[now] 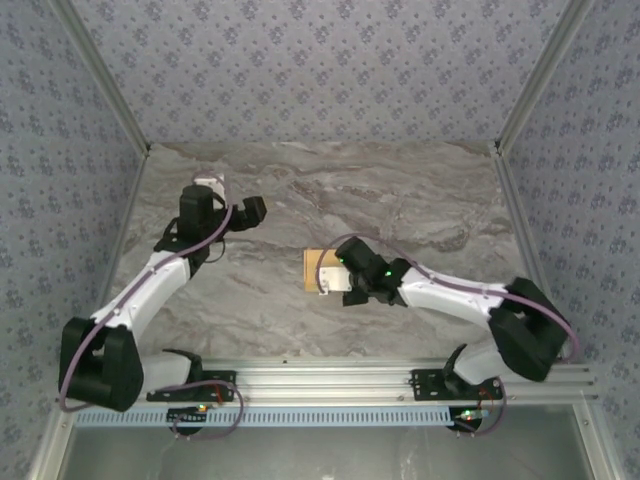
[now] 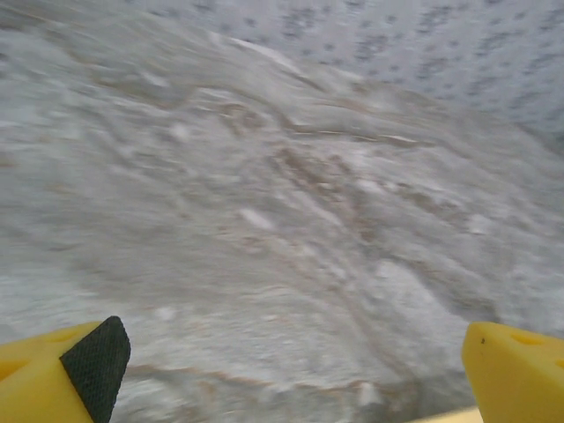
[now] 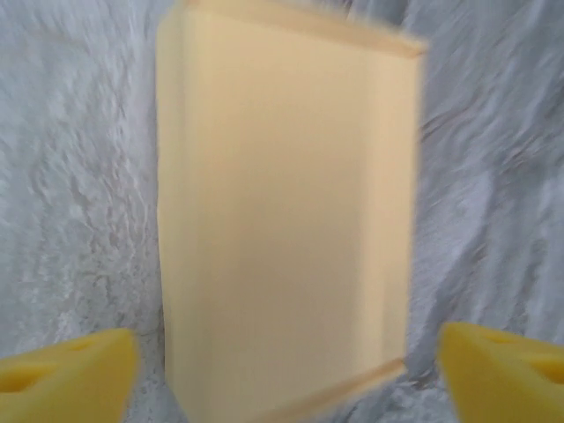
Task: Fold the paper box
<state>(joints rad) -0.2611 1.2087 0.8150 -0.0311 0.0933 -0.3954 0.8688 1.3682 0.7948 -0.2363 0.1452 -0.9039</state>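
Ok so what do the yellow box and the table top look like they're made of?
The paper box looks like thin matte card, pale yellow-orange: flat faces, straight folded edges, no shine. The table looks like marble or a marble-print laminate, grey-white with brown veins; the look alone leaves that open.

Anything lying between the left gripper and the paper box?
Nothing: the top view shows bare marble tabletop between the left gripper and the paper box.
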